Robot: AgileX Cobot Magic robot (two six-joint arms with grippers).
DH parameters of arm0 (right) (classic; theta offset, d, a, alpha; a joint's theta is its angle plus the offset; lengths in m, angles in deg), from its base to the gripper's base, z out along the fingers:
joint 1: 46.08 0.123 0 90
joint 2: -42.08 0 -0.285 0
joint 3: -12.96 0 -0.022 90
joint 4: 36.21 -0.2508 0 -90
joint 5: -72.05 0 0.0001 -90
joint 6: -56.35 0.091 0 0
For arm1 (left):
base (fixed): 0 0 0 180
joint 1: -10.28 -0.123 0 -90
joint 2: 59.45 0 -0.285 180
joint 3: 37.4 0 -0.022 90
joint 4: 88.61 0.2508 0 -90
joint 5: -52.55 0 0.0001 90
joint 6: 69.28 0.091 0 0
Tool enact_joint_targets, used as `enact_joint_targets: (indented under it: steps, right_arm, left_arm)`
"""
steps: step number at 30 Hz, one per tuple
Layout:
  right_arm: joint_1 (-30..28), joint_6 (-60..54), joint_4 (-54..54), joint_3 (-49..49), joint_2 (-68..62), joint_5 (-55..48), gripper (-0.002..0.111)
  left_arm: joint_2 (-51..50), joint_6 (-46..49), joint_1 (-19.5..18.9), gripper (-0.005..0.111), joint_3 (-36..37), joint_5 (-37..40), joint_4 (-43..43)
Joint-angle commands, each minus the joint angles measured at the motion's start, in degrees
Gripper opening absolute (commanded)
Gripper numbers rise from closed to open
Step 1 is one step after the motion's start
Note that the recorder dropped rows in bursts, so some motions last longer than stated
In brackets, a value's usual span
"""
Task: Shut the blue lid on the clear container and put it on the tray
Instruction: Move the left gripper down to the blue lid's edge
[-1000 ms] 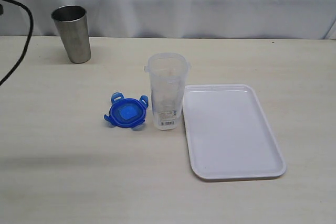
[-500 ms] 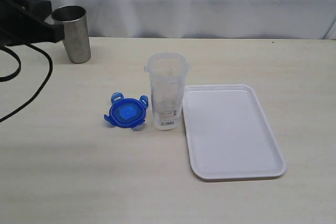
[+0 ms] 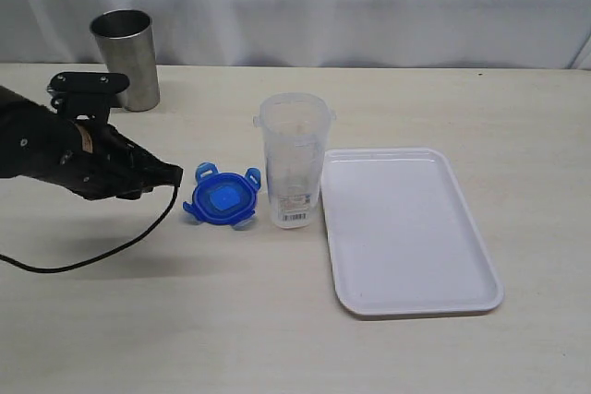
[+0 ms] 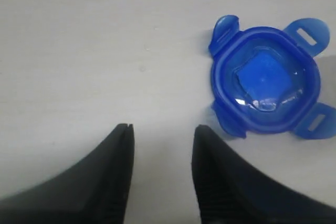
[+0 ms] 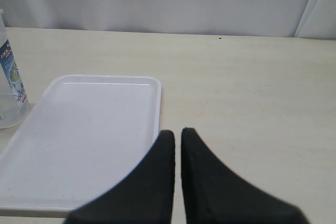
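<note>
The blue lid [image 3: 222,198] lies flat on the table with its four flaps spread, just left of the clear container [image 3: 294,159], which stands upright and uncovered. Right of the container lies the white tray [image 3: 406,228], with nothing on it. My left gripper [image 3: 174,173] is low over the table, a short way left of the lid. In the left wrist view the left gripper [image 4: 163,135] is open over bare table, and the lid [image 4: 265,80] lies off to one side of its fingers. My right gripper [image 5: 177,135] is shut and empty, beside the tray [image 5: 84,135]; the container [image 5: 8,77] shows at the picture's edge.
A steel tumbler [image 3: 126,59] stands at the back left, behind my left arm. A black cable [image 3: 102,251] from that arm trails over the table at the left. A white curtain hangs behind the table.
My left arm has swung in from the far left and come down close to the lid. Lid, container and tray have not moved.
</note>
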State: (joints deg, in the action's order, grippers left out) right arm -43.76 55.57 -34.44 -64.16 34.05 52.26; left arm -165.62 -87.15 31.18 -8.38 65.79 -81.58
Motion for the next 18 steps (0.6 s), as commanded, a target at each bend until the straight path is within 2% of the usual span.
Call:
enact_joint_targets:
  steps: [1, 4, 5, 8, 14, 18]
  right_arm:
    - [-0.24, 0.06, -0.04, -0.10, 0.25, 0.11, 0.005]
    - [-0.24, 0.06, -0.04, -0.10, 0.25, 0.11, 0.005]
    - [-0.24, 0.06, -0.04, -0.10, 0.25, 0.11, 0.005]
    - [-0.24, 0.06, -0.04, -0.10, 0.25, 0.11, 0.005]
    - [-0.24, 0.06, -0.04, -0.10, 0.25, 0.11, 0.005]
    - [-0.24, 0.06, -0.04, -0.10, 0.25, 0.11, 0.005]
  left_arm:
    - [-0.05, 16.64, 0.49, 0.036, -3.27, 6.33, -18.71]
    - [-0.09, 28.59, 0.49, 0.036, -4.97, 11.53, -33.59]
    - [-0.09, 29.80, 0.49, 0.036, -4.97, 11.65, -35.60]
    - [-1.26, 29.57, 0.49, 0.037, -4.55, 10.93, -40.69]
    - [-5.89, 29.46, 0.49, 0.037, -0.51, 2.22, -51.93]
    - [-9.15, 29.64, 0.49, 0.037, 0.07, -0.48, -61.44]
